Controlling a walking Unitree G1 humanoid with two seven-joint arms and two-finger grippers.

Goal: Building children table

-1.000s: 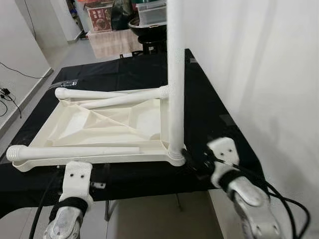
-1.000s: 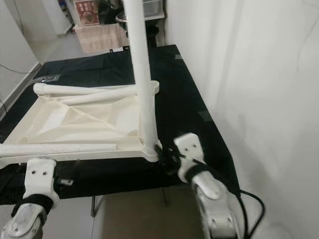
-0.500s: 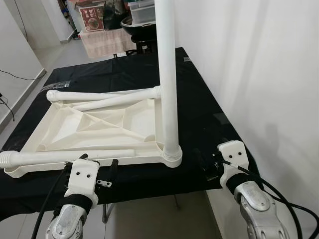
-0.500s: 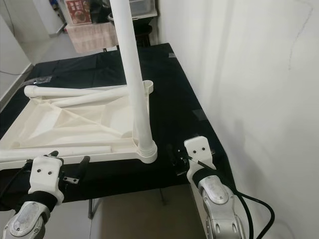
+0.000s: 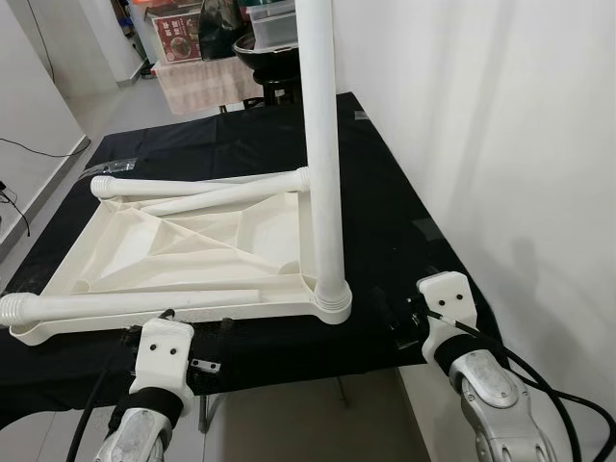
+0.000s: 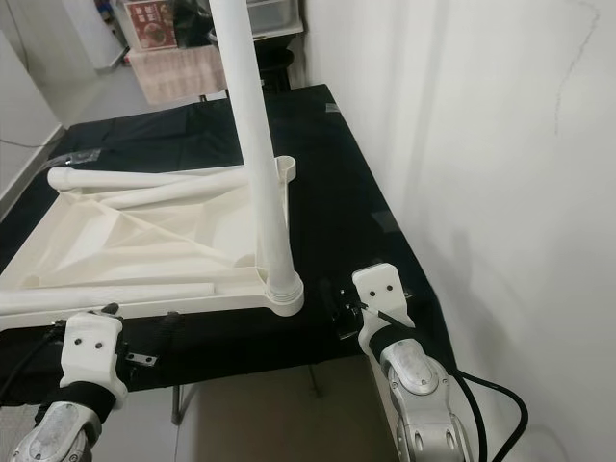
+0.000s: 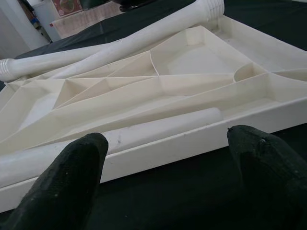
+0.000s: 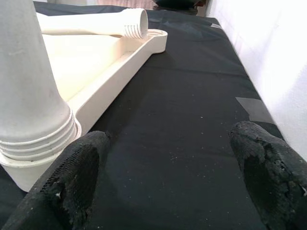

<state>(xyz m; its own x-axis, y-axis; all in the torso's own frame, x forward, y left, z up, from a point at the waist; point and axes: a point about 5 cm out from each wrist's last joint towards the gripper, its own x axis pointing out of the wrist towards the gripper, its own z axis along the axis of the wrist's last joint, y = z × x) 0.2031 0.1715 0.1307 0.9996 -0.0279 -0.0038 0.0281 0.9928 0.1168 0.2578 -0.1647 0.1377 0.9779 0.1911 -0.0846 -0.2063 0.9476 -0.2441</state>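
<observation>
1. Since half a second ago, the left hand (image 5: 192,332) has drawn slightly back toward the tabletop's near edge, fingers spread and released.
2. Right hand (image 5: 390,316) hovers open just beside the upright leg (image 5: 322,173), touching nothing.
3. Upside-down white table panel (image 5: 183,245) lies on the black-covered tabletop (image 5: 385,202), with loose legs (image 5: 125,306) resting across it.
4. A white wall (image 5: 500,144) runs along the right.
</observation>
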